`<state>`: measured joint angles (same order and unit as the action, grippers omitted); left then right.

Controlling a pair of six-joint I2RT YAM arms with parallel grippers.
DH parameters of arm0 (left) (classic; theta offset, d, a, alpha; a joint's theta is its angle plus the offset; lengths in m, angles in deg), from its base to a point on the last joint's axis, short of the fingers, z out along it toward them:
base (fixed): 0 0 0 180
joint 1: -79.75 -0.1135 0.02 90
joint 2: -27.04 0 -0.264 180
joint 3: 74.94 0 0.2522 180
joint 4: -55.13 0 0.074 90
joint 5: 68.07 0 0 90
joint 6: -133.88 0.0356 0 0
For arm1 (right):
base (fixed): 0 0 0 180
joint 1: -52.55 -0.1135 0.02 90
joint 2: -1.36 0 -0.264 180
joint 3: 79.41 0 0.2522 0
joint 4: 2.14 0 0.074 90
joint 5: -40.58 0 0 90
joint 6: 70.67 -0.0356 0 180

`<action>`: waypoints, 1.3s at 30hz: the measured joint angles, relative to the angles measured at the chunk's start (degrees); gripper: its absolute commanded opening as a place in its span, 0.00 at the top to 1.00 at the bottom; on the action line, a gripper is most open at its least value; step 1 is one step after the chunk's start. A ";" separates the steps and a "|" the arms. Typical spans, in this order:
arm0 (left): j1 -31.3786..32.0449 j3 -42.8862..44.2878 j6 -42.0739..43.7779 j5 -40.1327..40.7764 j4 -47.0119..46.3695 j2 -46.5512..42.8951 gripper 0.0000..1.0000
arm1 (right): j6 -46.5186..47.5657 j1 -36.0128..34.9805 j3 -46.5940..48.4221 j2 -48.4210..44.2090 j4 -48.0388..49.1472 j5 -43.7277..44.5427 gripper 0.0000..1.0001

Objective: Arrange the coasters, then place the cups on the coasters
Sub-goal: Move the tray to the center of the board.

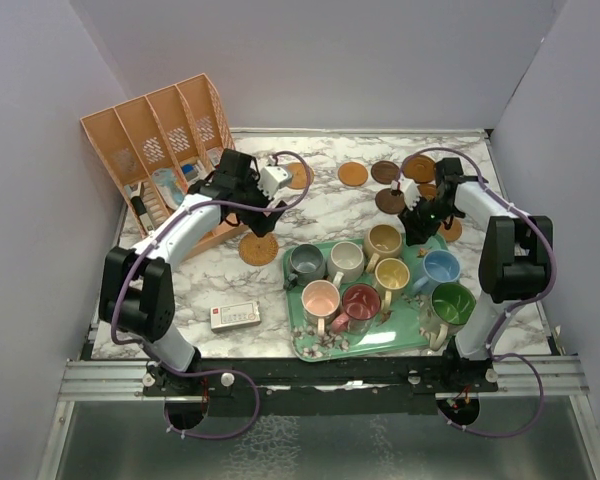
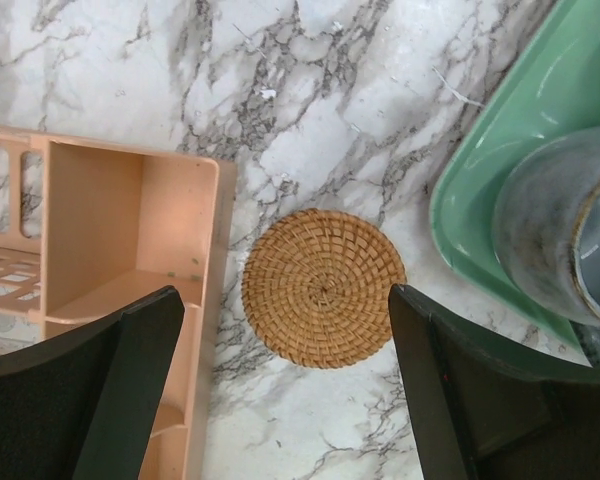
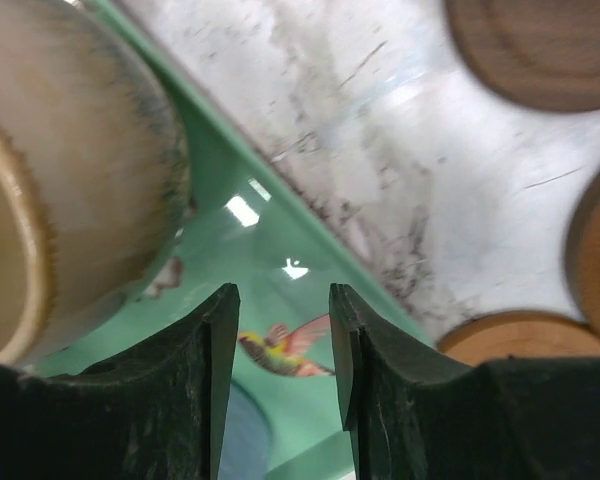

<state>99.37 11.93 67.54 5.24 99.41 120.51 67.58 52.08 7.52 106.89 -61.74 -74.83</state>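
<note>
Left gripper (image 2: 285, 300), jaws wide apart, hung over a woven coaster (image 2: 323, 288) beside the tray's (image 2: 475, 190) left edge; right gripper (image 3: 280, 300), jaws slightly parted and empty, hovered at the tray's far edge; cups (image 1: 391, 273) sat inside

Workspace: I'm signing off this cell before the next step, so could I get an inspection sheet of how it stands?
Surface: marble table; no spill seen.
Job's things: all eight cups sit on the green tray, none on a coaster. Coasters lie scattered at the back, and one woven coaster lies by the rack.
Clutter: orange rack; small white and red box.
Claws: left claw open above the woven coaster. Right claw open and empty, over the tray beside the tan cup.
Cables: purple cables loop over both arms; no snag seen.
Surroundings: plain walls; metal rail at the near edge.
</note>
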 measured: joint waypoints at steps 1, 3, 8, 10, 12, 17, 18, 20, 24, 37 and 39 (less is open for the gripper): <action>0.00 -0.63 0.33 -0.31 -0.28 -0.59 0.12 | -0.28 -0.04 0.02 -0.09 -1.11 -0.04 0.56; 0.00 -2.95 1.57 -2.12 -0.81 -2.23 0.13 | -1.66 -0.20 0.00 -0.09 -3.39 -0.02 0.55; 0.17 -9.84 6.45 -8.24 -0.26 -6.49 0.15 | -8.55 -0.28 1.49 -0.09 -4.66 -0.15 0.54; 0.81 -12.46 8.98 -9.92 0.15 -8.13 0.15 | -9.79 -0.26 2.51 -0.11 -4.28 -0.17 0.54; 1.90 -14.95 10.80 -10.64 0.17 -9.51 0.15 | -13.27 -0.26 2.56 -0.46 -2.99 -0.22 0.54; 4.66 -20.35 11.43 -9.57 -3.50 -10.32 0.17 | -18.10 -0.26 2.23 -1.81 -1.09 -0.59 0.54; 4.79 -20.41 10.75 -8.61 -4.55 -9.49 0.18 | -18.84 -0.26 1.77 -2.34 -0.50 -0.66 0.54; 4.72 -19.98 9.18 -6.84 -7.26 -7.30 0.20 | -20.02 -0.26 0.66 -3.37 0.02 -0.66 0.54; 4.33 -18.36 6.12 -4.44 -11.26 -2.05 0.21 | -21.49 -0.26 -1.57 -6.01 0.22 -0.57 0.54; 4.09 -15.32 -1.16 -4.13 -15.69 2.71 0.23 | -22.53 -0.26 -2.73 -8.92 0.50 0.79 0.55; 4.09 -15.02 -1.97 -3.87 -16.28 3.63 0.23 | -22.56 -0.26 -2.99 -8.92 0.48 0.90 0.55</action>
<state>103.45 -3.09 65.57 1.37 83.13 124.14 45.03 51.81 4.52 97.97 -61.26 -73.94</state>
